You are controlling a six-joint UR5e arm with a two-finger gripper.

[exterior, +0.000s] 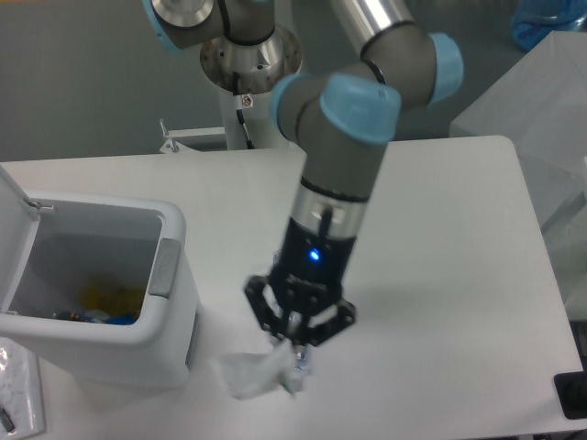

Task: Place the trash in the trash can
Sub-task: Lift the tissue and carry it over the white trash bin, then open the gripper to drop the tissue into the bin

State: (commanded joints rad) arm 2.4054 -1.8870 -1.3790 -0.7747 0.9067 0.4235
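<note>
Carrying the crumpled wrapper [249, 374], the gripper [295, 341] has its jaws closed on the upper edge, and the thin, translucent film hangs limp above the table [459, 275], near the trash can [138, 275]. A clean release probably needs the whole trailing sheet above the open bin's rounded rim. The crushed bottle [300, 365] lies mostly hidden beneath the gripper.
</note>
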